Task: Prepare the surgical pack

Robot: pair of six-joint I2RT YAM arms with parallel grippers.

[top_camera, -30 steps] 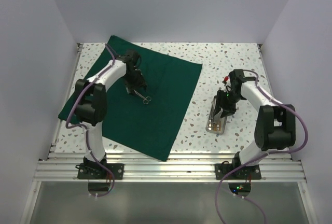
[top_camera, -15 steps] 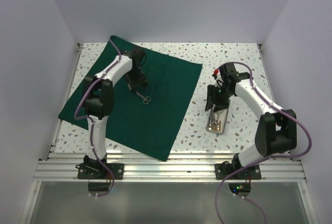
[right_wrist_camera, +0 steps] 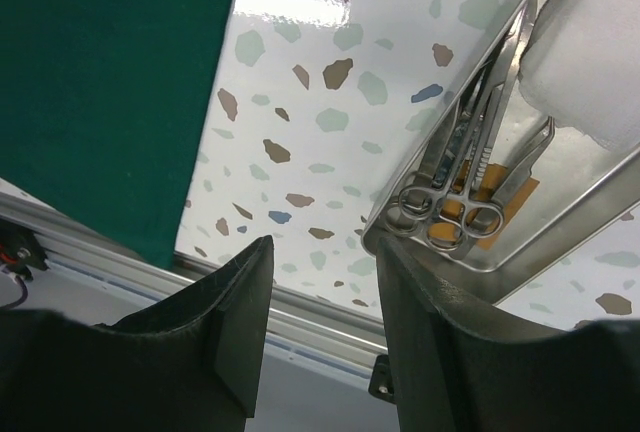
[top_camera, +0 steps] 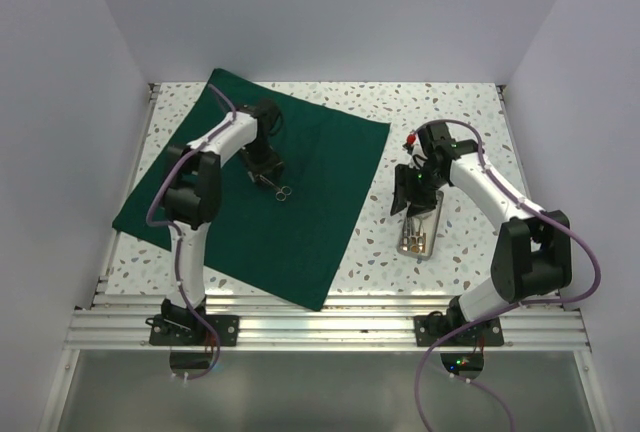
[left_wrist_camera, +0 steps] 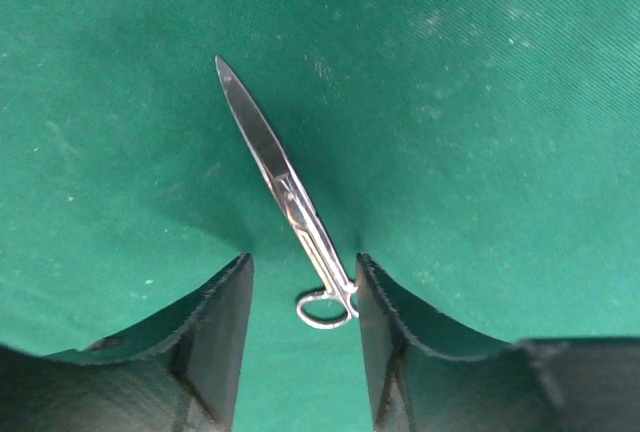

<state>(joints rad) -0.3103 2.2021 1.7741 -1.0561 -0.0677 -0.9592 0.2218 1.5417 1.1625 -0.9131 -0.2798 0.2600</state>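
The dark green drape (top_camera: 300,222) lies flat on the left of the table. Steel scissors (top_camera: 281,190) lie on it, also in the left wrist view (left_wrist_camera: 285,187), tips pointing away. My left gripper (top_camera: 266,172) (left_wrist_camera: 303,270) is open, low over the drape, with the scissors' ring handle below its fingers (left_wrist_camera: 225,327), close to the right one. The steel tray (top_camera: 432,237) (right_wrist_camera: 570,227) holds ring-handled instruments (right_wrist_camera: 452,207) and white gauze (right_wrist_camera: 600,62). My right gripper (top_camera: 408,187) (right_wrist_camera: 320,257) is open and empty, just left of the tray.
The drape's edge (right_wrist_camera: 110,82) shows left of the right gripper. The aluminium rail (top_camera: 330,327) runs along the table's near edge. White walls close in the left, back and right sides. Speckled tabletop (top_camera: 450,122) lies between drape and tray.
My right gripper has moved from over the tray to its left side and a little farther back. My left arm has swung and its gripper has come to hover above the scissors' handle. The scissors have not moved.
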